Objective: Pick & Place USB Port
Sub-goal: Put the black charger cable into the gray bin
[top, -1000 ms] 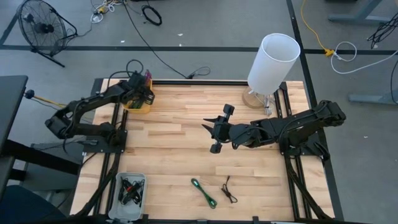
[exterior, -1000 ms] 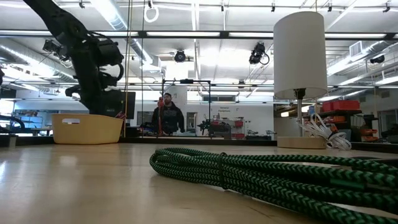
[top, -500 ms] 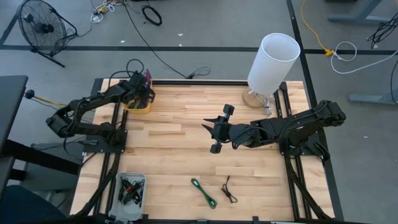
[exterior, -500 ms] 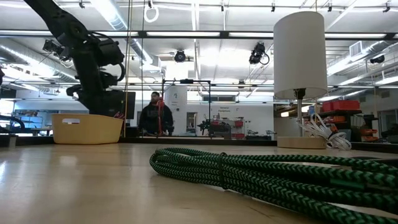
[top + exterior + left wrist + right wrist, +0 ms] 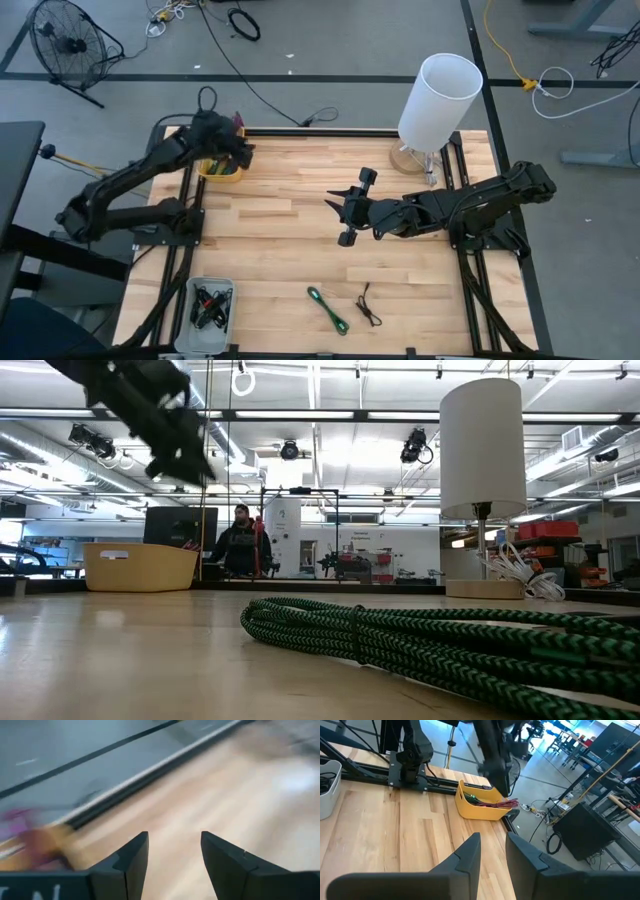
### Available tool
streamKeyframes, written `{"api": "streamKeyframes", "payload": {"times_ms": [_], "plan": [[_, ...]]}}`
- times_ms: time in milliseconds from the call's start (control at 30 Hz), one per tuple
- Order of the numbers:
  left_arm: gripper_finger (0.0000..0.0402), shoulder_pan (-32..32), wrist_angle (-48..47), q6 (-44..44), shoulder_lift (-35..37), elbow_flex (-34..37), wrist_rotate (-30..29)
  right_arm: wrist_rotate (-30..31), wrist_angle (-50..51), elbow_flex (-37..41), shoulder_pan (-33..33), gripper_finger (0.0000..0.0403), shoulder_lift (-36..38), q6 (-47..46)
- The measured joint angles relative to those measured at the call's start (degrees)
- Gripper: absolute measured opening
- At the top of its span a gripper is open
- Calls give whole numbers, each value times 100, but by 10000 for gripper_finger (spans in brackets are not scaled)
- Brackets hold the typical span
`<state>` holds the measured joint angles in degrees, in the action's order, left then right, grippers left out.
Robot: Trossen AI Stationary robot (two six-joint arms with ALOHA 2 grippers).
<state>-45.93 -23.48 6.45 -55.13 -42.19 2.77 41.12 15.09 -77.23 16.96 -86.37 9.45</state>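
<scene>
Your left gripper hangs above the yellow bin at the table's far left corner. Its fingers are spread, and the left wrist view shows nothing between them. Take the overhead view with the far edge as twelve o'clock. The bin sits just at seven o'clock of that claw and holds magenta and green cables.

The step in hand looks like clearing the bin and going for the next piece. Rise straight until the fingers are above the bin's wall, then swing. Keep the jaws wide for the next grasp.

From the bin, the likely next pieces lie well away at about five o'clock, near the table's front edge. These are a coiled green cable and, just beside it, a thin black cable. Grip the green one across its bundled middle, so the loops don't trail.

The right gripper waits over mid-table, fingers slightly parted and empty. It lies close to your line to the cables, so pass on its near side. A white tray of black cables sits at the front left corner, and a lamp at the far right.
</scene>
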Motion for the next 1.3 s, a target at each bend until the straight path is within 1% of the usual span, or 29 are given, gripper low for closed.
{"api": "streamKeyframes", "payload": {"times_ms": [133, 200, 267, 367, 467, 567, 700, 833, 900, 933, 1033, 1167, 1300], "plan": [[186, 606, 135, 365, 666, -28, 1369, -2, -2, 0, -1, 94, 0, -2], [186, 988, 345, 473, 1006, -28, 1903, -2, -2, 0, -1, 94, 0, -2], [186, 1448, 560, 527, 1277, -29, 2213, 0, -2, 0, -1, 94, 0, -16], [186, 2241, 1075, 690, 1519, -27, 2230, -2, -1, 0, -1, 94, 0, -130], [186, 3108, 1724, 790, 1547, -27, 1932, -4, 1, 0, -1, 94, 0, -151], [186, 4025, 2236, 635, 1321, -27, 1346, -4, -1, 0, 0, 94, 0, -152], [186, 5183, 2699, 72, 617, -25, 189, -4, -1, 0, -1, 94, 0, -151], [186, 5941, 3369, -649, -152, -23, -956, -16, 1, 0, 0, 94, 0, -152], [186, 6129, 3634, -911, -438, -19, -1450, -82, 1, 0, -1, 94, 0, -221], [186, 6185, 3780, -998, -554, -18, -1606, -166, -1, 0, -1, 94, 0, -298], [186, 6233, 4091, -1140, -728, -18, -1693, -659, 38, 0, 2, 94, 0, -545], [186, 6222, 4109, -1166, -750, -18, -1699, -1653, 238, 0, 15, 94, 0, -991], [186, 6220, 4108, -1167, -750, -18, -1714, -2784, 689, 0, 146, 94, -9, -1836]]}}
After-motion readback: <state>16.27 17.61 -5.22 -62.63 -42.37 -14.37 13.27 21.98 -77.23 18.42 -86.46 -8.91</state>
